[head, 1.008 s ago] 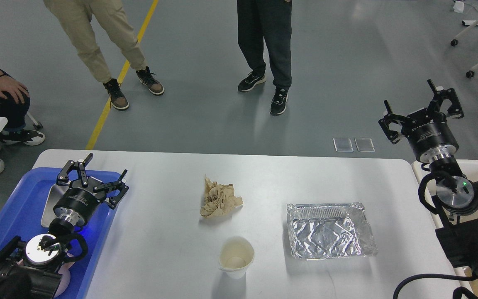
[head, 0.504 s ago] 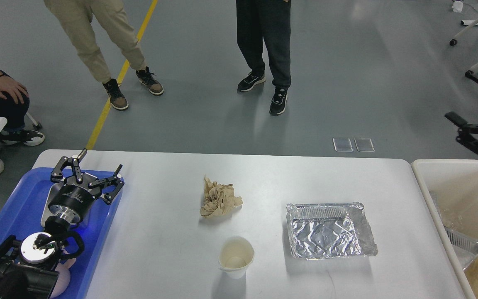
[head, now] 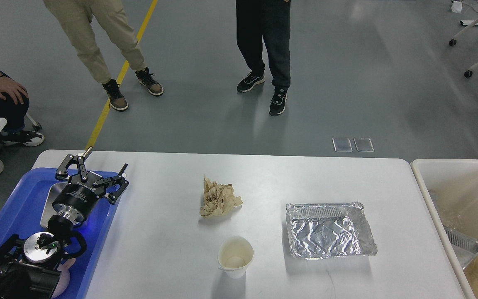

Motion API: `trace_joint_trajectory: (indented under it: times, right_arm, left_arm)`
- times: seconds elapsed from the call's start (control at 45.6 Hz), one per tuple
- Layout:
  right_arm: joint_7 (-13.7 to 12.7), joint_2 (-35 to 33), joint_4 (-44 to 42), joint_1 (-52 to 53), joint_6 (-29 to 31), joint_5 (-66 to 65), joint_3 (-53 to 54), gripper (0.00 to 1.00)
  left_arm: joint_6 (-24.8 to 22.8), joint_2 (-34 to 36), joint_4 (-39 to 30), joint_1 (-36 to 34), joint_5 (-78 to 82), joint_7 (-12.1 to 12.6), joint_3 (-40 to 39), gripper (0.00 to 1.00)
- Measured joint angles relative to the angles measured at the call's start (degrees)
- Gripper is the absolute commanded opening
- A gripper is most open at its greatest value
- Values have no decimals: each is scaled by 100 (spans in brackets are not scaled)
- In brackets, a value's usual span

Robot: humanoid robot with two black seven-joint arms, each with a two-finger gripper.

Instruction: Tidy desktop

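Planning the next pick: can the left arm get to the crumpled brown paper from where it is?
Probably yes. The left gripper hangs open over the blue tray, and the stretch of desktop between it and the crumpled brown paper is bare. The paper cup sits nearer, off that line. Actual reach is unconfirmed.

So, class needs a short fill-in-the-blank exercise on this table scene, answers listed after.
1. The paper cup stands ____ on the desktop.
2. The left gripper hovers over the ____ tray.
3. The foil container lies to the ____ of the crumpled brown paper.

Answers: upright; blue; right
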Motion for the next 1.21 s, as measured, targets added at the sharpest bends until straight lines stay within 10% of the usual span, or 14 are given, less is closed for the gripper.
trace_joint_trajectory:
  times: [0.504,1.206]
  right_arm:
    - [-16,-517,925,-464,51,-1548,-322,100]
    - [-48,3012,117,-479,-40,-4374,-1324,100]
  left_arm:
    - [-30,-34,2,14,41,17,11,97]
    - [-19,-37,3,145,42,8,108,97]
